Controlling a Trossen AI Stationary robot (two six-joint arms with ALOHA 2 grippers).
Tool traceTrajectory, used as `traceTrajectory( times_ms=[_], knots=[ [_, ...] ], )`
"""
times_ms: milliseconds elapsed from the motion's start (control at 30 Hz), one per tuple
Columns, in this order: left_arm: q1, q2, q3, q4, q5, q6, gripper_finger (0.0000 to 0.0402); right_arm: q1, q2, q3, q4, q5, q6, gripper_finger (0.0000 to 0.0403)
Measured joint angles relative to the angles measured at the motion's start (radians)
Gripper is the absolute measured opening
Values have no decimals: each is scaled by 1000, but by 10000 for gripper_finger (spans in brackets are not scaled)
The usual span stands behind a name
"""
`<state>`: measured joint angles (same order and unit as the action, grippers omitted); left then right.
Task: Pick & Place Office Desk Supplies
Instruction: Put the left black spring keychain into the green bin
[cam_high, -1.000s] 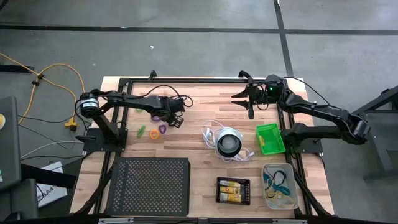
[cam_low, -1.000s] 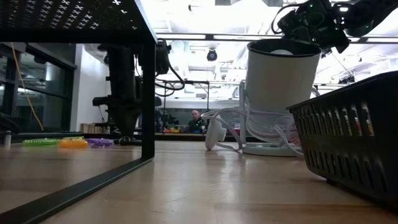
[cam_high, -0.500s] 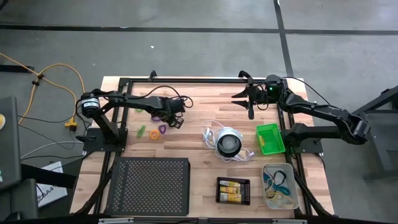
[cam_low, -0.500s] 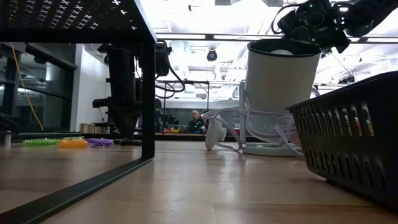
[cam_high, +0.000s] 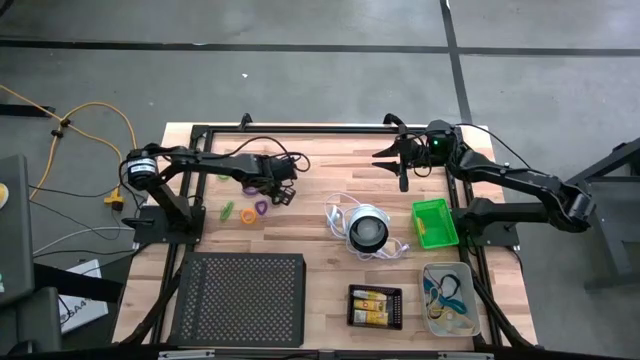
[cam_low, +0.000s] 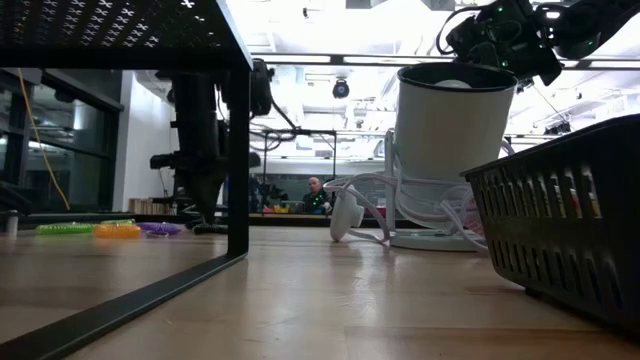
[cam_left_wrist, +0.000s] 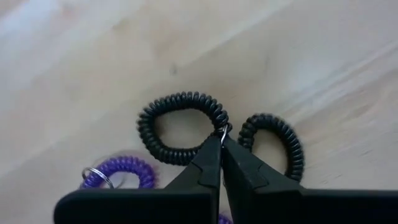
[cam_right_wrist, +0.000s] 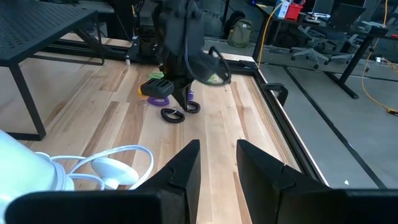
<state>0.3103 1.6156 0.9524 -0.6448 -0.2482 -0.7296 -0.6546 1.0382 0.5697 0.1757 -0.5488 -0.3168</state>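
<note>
Wooden table (cam_high: 320, 255) planks carry two black coil loops (cam_left_wrist: 180, 127), lying side by side at about ten o'clock from the table's middle. Left gripper (cam_left_wrist: 220, 138) is down on them, fingertips pressed together and pinching the small ring (silvery) where the coils meet. Right gripper (cam_high: 385, 158) hangs at one o'clock, fingers apart.

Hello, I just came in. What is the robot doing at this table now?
The robot is sorting small office supplies. The left gripper is down at the wooden table, shut on the black coil loop where its two rings meet; the loop lies on the wood. A purple coil loop lies beside it. The right gripper hangs open over the far side of the table and holds nothing. Three yellow-and-white packs sit in the black tray.
</note>
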Motion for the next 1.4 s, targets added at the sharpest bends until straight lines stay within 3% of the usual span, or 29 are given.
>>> traceTrajectory(
  times_ms=[267,533,900,1400],
  knots=[
    [0,-101,0,78,-56,104,1,0,0,0,0,0,0,93],
    [0,-133,0,328,-29,302,1,0,0,0,0,0,0,93],
    [-16,-41,1,800,90,539,1,0,0,0,0,0,0,93],
    [-52,114,2,1331,247,654,0,0,0,0,0,0,0,93]
  ],
)
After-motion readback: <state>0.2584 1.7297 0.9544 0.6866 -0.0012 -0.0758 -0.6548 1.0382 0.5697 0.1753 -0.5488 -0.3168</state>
